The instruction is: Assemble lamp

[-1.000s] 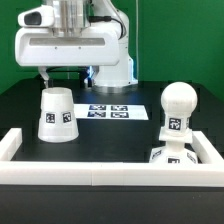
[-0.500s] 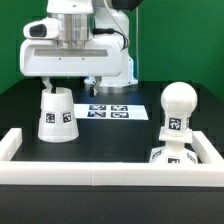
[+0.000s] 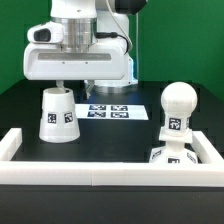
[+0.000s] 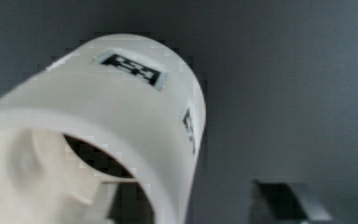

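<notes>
The white tapered shade (image 3: 56, 115) stands on the black table at the exterior view's left, with markers on its side. It fills the left half of the wrist view (image 4: 123, 130), where its open mouth faces the camera. My gripper (image 3: 72, 88) is down at the shade's rim. In the wrist view the gripper (image 4: 211, 205) is open, with one dark finger (image 4: 309, 200) outside the shade's wall and the other at its opening. The ball-headed bulb (image 3: 177, 108) stands upright on the square base (image 3: 170, 160) at the exterior view's right.
The marker board (image 3: 112, 111) lies flat on the table between the shade and the bulb. A long white border rail (image 3: 100, 172) runs along the front, with side pieces at both ends. The arm's white body (image 3: 110, 55) stands behind.
My gripper has shifted toward the exterior view's right and come lower over the shade's top. The shade has shifted slightly right; the bulb and base have not moved.
</notes>
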